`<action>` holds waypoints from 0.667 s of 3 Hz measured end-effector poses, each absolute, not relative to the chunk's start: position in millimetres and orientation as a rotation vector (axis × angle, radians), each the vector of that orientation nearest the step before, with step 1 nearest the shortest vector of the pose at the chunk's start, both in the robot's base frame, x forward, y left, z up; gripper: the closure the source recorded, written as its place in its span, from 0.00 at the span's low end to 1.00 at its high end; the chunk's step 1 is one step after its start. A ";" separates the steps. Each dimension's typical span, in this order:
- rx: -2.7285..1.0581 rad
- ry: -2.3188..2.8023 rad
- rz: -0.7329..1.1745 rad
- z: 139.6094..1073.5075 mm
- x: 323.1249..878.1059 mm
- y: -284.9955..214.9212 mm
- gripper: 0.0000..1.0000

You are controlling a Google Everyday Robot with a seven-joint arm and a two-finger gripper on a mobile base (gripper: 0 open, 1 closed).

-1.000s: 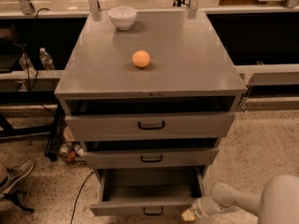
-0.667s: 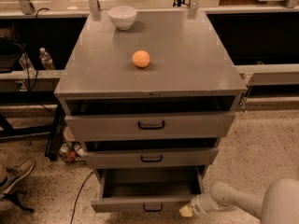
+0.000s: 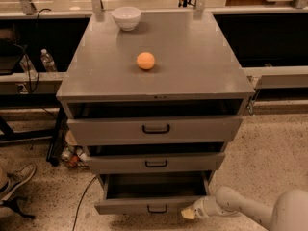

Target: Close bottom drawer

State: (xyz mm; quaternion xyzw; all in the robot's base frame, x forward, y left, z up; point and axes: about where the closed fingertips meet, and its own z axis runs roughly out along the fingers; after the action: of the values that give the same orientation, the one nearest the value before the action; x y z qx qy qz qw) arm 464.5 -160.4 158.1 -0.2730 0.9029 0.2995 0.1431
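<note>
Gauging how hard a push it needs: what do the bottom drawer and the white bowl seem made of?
The bottom drawer looks like painted sheet metal: matte grey, with thin straight edges. The bowl looks like glazed ceramic, white with a slight sheen, though plastic is possible. The gripper sits low by the right end of the drawer's front.

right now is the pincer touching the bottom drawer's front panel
Cannot tell. The camera view puts the pincer right at the right end of the front of the open bottom drawer, but neither contact nor a gap shows plainly.
</note>
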 end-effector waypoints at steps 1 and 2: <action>-0.763 2.576 0.791 154.0 480.1 -163.0 1.00; -0.707 2.563 0.679 150.6 499.2 -168.7 1.00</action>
State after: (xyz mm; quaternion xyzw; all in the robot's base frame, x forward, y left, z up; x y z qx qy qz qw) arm 499.2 -168.7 150.6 -0.2528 0.9156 0.2425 0.1976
